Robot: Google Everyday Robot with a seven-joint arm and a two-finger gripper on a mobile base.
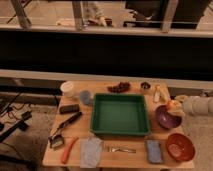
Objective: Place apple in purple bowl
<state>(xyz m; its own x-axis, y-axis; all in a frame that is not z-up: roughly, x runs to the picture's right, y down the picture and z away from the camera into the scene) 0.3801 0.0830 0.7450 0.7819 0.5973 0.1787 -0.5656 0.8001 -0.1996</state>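
Note:
The purple bowl (pixel 166 119) stands on the right side of the wooden table (pixel 130 155), just right of the green tray. My gripper (pixel 176 106) reaches in from the right edge on a white arm (pixel 198 106). It is shut on the apple (pixel 173 104), a yellow-orange fruit, and holds it just above the bowl's far right rim. The gripper partly hides the apple.
A green tray (pixel 120 115) fills the table's middle. A red bowl (pixel 179 146) stands in front of the purple one. A banana (pixel 159 93), small dark bowl (pixel 145 85), grapes (pixel 119 87) and white cup (pixel 67 89) line the back. A carrot (pixel 69 149), cloth (pixel 91 151), fork (pixel 120 149) and sponge (pixel 154 151) lie along the front.

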